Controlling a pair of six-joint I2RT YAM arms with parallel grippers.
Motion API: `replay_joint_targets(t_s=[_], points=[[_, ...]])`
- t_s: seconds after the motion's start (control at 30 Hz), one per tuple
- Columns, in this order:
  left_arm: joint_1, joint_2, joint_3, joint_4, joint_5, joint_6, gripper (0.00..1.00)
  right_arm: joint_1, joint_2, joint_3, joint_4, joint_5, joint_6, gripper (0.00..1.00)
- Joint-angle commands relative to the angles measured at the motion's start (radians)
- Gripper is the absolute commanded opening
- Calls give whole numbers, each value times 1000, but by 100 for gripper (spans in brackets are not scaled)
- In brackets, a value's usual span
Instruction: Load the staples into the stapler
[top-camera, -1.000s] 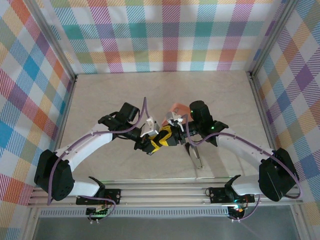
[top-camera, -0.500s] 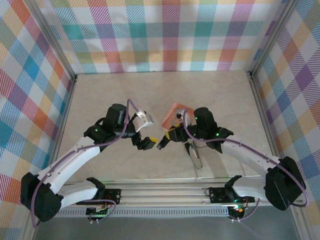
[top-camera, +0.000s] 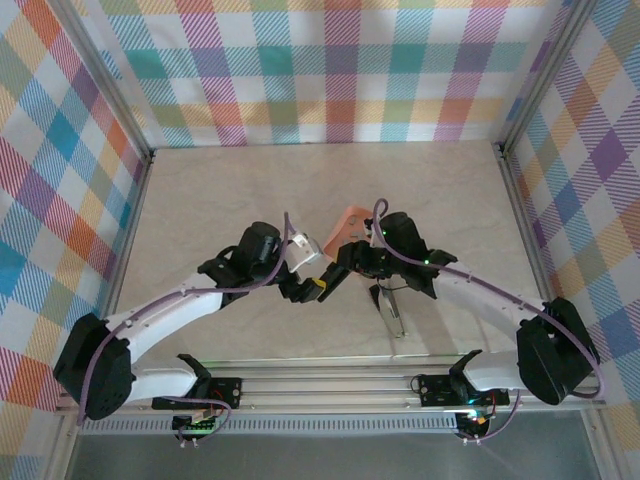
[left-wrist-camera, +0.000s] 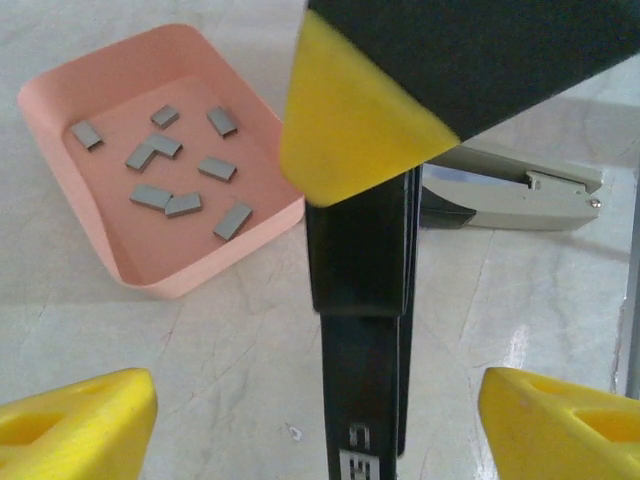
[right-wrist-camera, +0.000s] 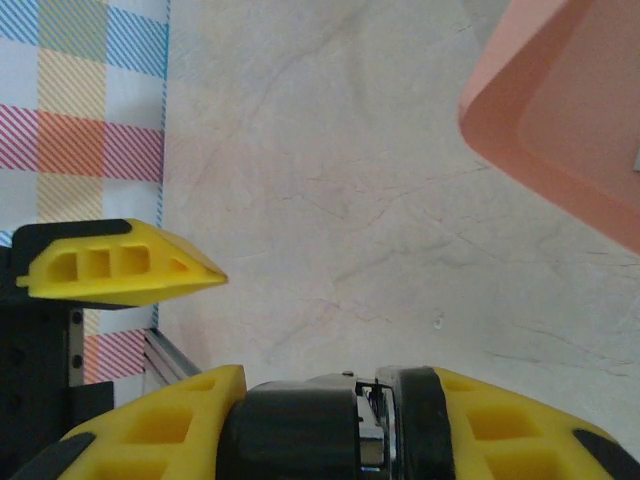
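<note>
Top external view has the left gripper (top-camera: 312, 288) drawn back in beside the right gripper (top-camera: 342, 270) since half a second ago, its fingers spread apart and empty. The right gripper is clamped on the black stapler (left-wrist-camera: 365, 340), whose long axis runs leftward toward the left gripper. The staples (left-wrist-camera: 150, 196) lie scattered in the pink tray (left-wrist-camera: 60, 110), on the far side of both.

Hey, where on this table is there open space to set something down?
The far stretch of the table, between the back wall and the pink tray, is bare; so are the strips along both side walls. The middle is crowded: tray, black stapler, grey stapler and both arms bunch there.
</note>
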Motion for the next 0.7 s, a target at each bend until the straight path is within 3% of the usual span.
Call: replay_joint_targets(t_s=[0.0,0.33,0.57,0.67], points=[[-19,10,9,94,12,5,78,9,1,60,115,-76,64,13],[-22,68,10,161,51,3,69,14,2,61,162,-116,63,13],[-22,66,9,185,83,-4,45,17,2,56,158,-114,58,13],[-22,61,13,176,82,-1,31,17,2,56,153,-111,52,13]])
